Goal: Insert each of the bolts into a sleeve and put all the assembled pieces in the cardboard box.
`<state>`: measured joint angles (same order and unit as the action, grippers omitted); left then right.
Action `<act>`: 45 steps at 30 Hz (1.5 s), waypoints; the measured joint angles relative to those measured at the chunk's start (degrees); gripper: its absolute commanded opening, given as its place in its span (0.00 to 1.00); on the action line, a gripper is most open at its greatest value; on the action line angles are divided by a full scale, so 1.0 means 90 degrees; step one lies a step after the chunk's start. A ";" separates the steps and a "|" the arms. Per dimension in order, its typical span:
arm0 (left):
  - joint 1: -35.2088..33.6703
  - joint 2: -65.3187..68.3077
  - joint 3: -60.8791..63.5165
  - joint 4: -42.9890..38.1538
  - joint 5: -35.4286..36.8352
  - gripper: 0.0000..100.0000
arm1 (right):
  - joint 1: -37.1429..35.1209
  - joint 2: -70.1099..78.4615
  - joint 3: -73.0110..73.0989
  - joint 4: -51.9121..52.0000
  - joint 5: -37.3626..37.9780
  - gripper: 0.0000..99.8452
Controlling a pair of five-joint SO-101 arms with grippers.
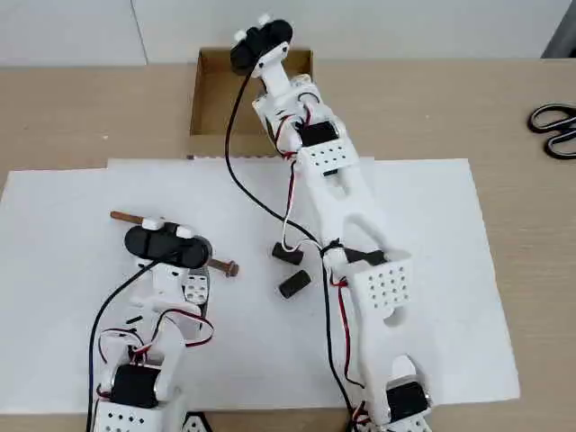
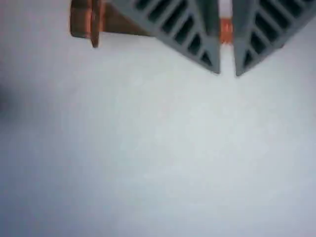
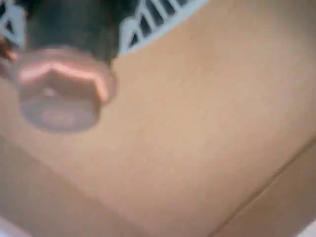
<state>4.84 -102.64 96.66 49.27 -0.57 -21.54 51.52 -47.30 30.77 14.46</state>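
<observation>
Left gripper (image 2: 227, 69): closed across the shank of a long copper-coloured metal bolt (image 1: 220, 265), with the grey ribbed fingers (image 2: 192, 34) almost meeting at the tips and the shank visible in the narrow slot between them. Bolt flat on the white paper sheet (image 1: 423, 207) directly beneath this gripper, flanged head projecting to one side of the jaws, plain end to the other. Right gripper (image 3: 64, 39): clamped on a short black cylindrical sleeve (image 3: 81, 19) with a second copper-coloured bolt (image 3: 61, 89) seated in it, hexagonal flanged head protruding from the sleeve end, beyond the fingertips. Directly below this gripper: the floor of the shallow brown cardboard box (image 1: 211, 99). Contact between the held piece and that floor not determinable. On the paper, well apart from both grippers: one loose black sleeve (image 1: 288, 254) and another loose black sleeve (image 1: 294, 284), just beside each other, off the head end of the long bolt. Far to the side of the right gripper, on the bare wooden table (image 1: 90, 108): black-handled scissors (image 1: 553, 126).
</observation>
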 measured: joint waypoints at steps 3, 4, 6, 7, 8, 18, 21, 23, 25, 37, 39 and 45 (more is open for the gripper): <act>0.0000 0.0000 0.0000 0.0000 0.0000 0.01 | -0.0107 0.0596 -0.0830 0.0430 0.0000 0.17; 0.0000 0.0000 0.0000 0.0000 0.0000 0.01 | -0.0156 0.0723 -0.1055 0.0596 0.0000 0.17; 0.0000 0.0000 0.0000 0.0000 0.0000 0.01 | -0.0234 0.0908 -0.1553 0.0928 0.0010 0.15; 0.0000 0.0000 0.0000 0.0000 0.0000 0.01 | -0.0244 0.1006 -0.1797 0.1045 0.0010 0.15; 0.0000 0.0000 0.0000 0.0000 0.0000 0.01 | -0.0254 0.1065 -0.2002 0.1172 0.0010 0.15; -0.0498 0.0000 0.0000 0.0000 0.0000 0.01 | -0.0234 0.1182 -0.3976 0.3458 0.0010 0.15; -0.0908 0.0000 0.0000 0.0000 0.0107 0.01 | -0.0234 0.1182 -0.4728 0.4562 0.0010 0.15; -0.1123 0.0000 0.0000 0.0000 0.0283 0.01 | -0.0234 0.1172 -0.5060 0.5236 0.0010 0.15; -0.1289 0.0000 0.0000 0.0000 0.0274 0.01 | -0.0234 0.1133 -0.5158 0.5822 0.0010 0.15; -0.1495 0.0000 0.0000 0.0000 0.0313 0.01 | -0.0234 -0.0117 -0.4845 0.7326 0.0010 0.15; -0.1524 0.0000 0.0000 0.0000 0.0322 0.01 | -0.0234 -0.0547 -0.4239 0.7326 0.0010 0.15; -0.1709 0.0000 0.0000 -0.0020 0.0342 0.01 | -0.0234 -0.2510 -0.1309 0.7326 0.0010 0.15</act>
<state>-10.55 -102.64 96.66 49.10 2.51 -23.65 28.92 -59.08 96.70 14.55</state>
